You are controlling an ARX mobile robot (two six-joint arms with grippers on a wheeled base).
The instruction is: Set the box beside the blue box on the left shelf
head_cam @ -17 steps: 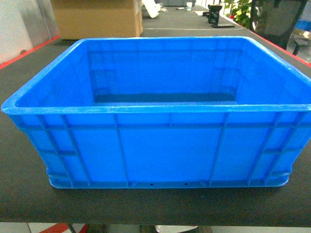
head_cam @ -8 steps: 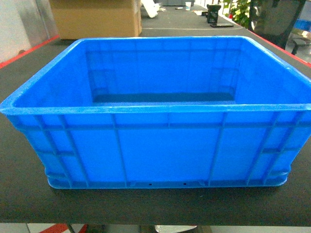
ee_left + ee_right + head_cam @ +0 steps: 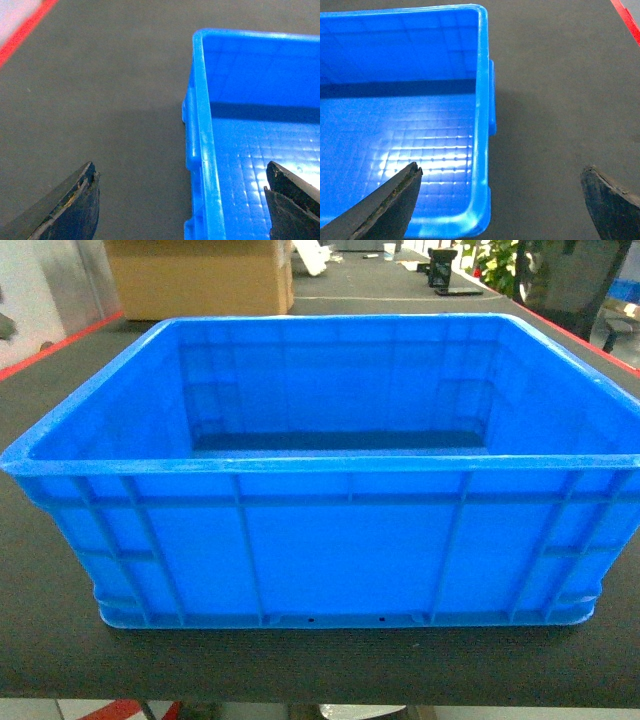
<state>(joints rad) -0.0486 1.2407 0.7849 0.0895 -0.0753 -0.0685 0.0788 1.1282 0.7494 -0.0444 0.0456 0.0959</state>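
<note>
The box (image 3: 330,540) sits on the dark table (image 3: 40,590), while the left gripper (image 3: 182,200) and right gripper (image 3: 500,200) each straddle a side rim, jaws spread wide, seemingly above it and gripping nothing.

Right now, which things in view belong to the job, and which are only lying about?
Belong to the job:
- blue crate, empty
- left gripper, open astride the crate's left rim
- right gripper, open astride its right rim

Only lying about:
- cardboard box
- potted plant
- dark table under the crate
</note>
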